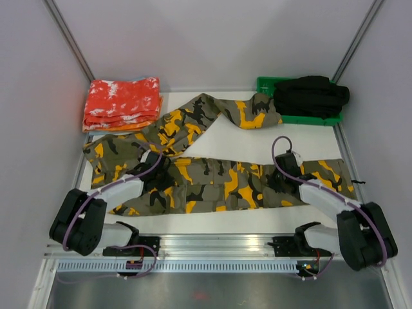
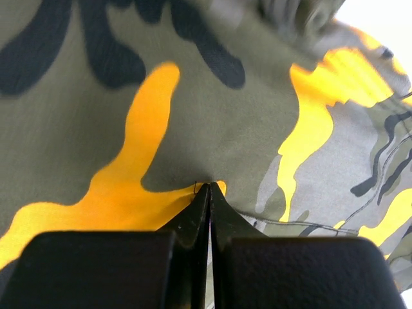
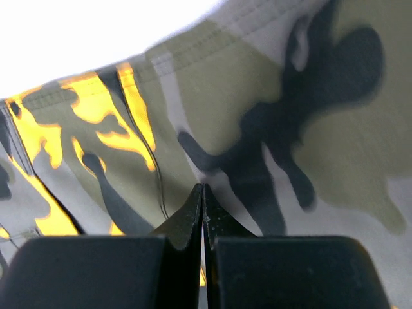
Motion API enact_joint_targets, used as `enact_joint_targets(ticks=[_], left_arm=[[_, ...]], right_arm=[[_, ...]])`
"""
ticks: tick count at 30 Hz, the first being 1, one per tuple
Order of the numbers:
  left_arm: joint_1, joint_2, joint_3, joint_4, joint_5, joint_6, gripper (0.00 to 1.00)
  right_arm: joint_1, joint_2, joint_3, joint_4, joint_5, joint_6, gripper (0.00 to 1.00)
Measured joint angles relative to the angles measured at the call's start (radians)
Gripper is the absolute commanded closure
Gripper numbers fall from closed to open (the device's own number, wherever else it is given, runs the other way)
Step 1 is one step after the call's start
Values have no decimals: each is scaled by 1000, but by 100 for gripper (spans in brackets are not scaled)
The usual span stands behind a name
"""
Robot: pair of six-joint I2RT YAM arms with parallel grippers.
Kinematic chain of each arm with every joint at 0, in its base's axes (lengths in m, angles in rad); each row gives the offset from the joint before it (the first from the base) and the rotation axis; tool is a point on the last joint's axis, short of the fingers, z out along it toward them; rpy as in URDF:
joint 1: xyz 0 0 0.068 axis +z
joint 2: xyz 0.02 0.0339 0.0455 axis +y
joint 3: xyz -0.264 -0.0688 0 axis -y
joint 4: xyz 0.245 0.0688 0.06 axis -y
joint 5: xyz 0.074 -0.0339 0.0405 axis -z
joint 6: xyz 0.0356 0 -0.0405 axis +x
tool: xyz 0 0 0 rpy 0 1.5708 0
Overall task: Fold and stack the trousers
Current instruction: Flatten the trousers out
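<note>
Trousers (image 1: 219,183) sprawl across the counter (image 1: 219,222), one leg along the near edge, the other angled back. Left tool (image 2: 207,188) and right tool (image 3: 203,188) are both pressed closed, apparently pinching cloth. First fold looks underway; next, lift together, carry evenly.

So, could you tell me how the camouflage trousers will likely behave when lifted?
Probably floppy: the trousers lie creased, one leg bent away. Pinched at the left gripper and right gripper, they would likely sag between them. The long loose leg may drag.
</note>
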Motion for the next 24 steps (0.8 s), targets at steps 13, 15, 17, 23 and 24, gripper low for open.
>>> enact_joint_targets(ticks=[13, 15, 17, 23, 24], left_arm=[[-39, -313, -88, -300, -32, -60, 98], [-39, -340, -84, -328, -34, -59, 98], [-39, -344, -60, -357, -34, -46, 98], [-39, -259, 149, -365, -35, 41, 98], [-39, -240, 184, -349, -35, 57, 98]], right_arm=[[8, -513, -171, -353, -42, 100, 100], [9, -529, -170, -387, -54, 94, 99], [10, -527, -148, -428, -57, 75, 97], [8, -336, 158, -478, 9, -8, 100], [5, -276, 218, -455, 8, -18, 100]])
